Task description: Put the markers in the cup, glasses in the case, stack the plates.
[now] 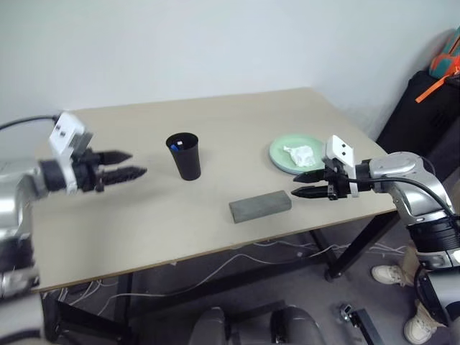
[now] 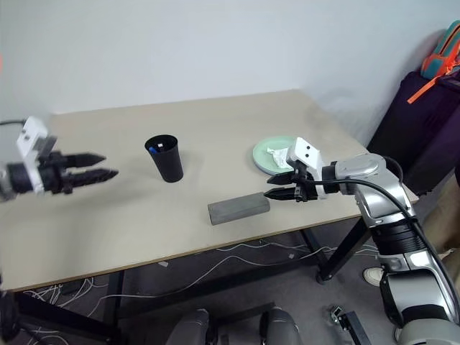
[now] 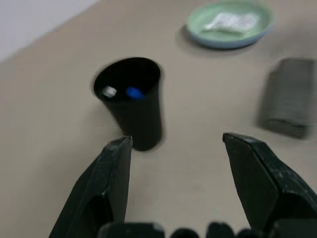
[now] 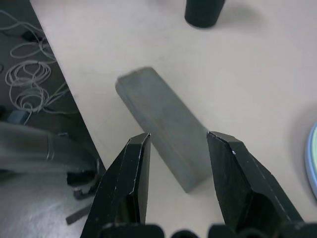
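Note:
The black cup (image 1: 185, 156) stands upright at mid-table with the markers (image 3: 121, 92) inside, a white tip and a blue tip showing at its mouth. My left gripper (image 1: 138, 163) hovers open and empty to the left of the cup, pointing at it. The grey case (image 1: 260, 206) lies closed near the front edge. My right gripper (image 1: 294, 185) is open and empty just right of the case, its fingers (image 4: 133, 168) aimed along it. The light green plate (image 1: 279, 154) sits at the right, a light blue rim (image 3: 225, 43) showing under it. The glasses are out of view.
A crumpled white tissue (image 1: 300, 154) lies on the green plate. The table's front edge (image 1: 215, 248) runs close to the case. Cables (image 1: 237, 262) trail on the floor beneath. A dark bag (image 1: 424, 108) with an orange strap stands at the far right.

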`<state>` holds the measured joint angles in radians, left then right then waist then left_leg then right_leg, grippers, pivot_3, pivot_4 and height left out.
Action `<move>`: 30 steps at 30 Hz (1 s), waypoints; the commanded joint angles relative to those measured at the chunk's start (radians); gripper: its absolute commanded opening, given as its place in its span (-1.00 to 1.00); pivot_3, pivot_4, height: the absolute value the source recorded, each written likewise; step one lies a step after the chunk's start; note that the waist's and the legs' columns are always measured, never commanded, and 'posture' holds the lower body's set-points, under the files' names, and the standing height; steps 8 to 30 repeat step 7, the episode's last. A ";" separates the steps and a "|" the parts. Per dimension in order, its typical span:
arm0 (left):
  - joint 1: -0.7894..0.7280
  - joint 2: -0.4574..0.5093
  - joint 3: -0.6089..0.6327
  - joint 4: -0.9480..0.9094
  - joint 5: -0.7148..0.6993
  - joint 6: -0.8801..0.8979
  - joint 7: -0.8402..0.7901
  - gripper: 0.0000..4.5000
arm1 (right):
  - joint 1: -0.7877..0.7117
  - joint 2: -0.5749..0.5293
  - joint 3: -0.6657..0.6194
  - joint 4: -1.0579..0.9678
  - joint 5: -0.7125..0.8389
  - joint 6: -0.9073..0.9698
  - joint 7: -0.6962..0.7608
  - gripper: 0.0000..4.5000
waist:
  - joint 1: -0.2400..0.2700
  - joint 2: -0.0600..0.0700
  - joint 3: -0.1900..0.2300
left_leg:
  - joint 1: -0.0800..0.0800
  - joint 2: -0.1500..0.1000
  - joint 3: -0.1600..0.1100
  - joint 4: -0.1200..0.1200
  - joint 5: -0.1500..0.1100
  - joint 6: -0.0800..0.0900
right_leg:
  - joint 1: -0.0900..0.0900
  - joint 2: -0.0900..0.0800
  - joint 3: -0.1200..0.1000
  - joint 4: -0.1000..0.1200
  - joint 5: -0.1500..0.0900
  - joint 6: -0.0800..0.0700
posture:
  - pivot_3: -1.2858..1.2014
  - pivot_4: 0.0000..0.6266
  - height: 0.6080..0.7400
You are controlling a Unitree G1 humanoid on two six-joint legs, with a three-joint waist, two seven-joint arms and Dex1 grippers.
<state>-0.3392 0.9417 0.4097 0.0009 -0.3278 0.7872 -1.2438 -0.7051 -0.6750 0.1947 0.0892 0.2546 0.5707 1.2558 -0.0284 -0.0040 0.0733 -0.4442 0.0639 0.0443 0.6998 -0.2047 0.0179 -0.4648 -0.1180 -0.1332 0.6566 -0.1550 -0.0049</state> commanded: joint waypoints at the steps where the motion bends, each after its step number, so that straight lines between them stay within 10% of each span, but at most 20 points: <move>1: 0.188 -0.007 0.181 -0.251 -0.106 0.171 0.043 0.36 | -0.032 0.022 -0.013 -0.042 0.031 0.020 -0.014 -0.13 | 0.000 0.001 0.001 | 0.005 0.000 0.000 -0.001 0.000 0.000 | 0.005 0.001 -0.001 -0.002 0.000 0.000 | 0.03 -1.00 0.64; 4: 0.340 -0.034 0.289 -0.365 -0.169 0.251 0.077 0.36 | -0.033 0.043 -0.003 -0.075 0.042 0.056 -0.019 -0.13 | 0.008 0.007 -0.002 | -0.004 0.017 -0.007 -0.013 -0.001 -0.001 | 0.009 0.018 -0.010 -0.033 0.000 0.000 | 0.03 -1.00 0.64; 7: 0.478 -0.106 0.353 -0.475 -0.229 0.308 0.127 0.36 | -0.026 0.063 0.008 -0.102 0.072 0.088 -0.006 -0.13 | 0.010 0.003 -0.003 | -0.002 0.023 0.008 -0.035 -0.001 0.000 | 0.003 0.017 0.017 -0.014 0.000 0.000 | 0.03 -1.00 0.64; 30: 0.478 -0.106 0.353 -0.475 -0.229 0.308 0.127 0.36 | -0.026 0.063 0.008 -0.102 0.072 0.088 -0.006 -0.13 | 0.010 0.003 -0.003 | -0.002 0.023 0.008 -0.035 -0.001 0.000 | 0.003 0.017 0.017 -0.014 0.000 0.000 | 0.03 -1.00 0.64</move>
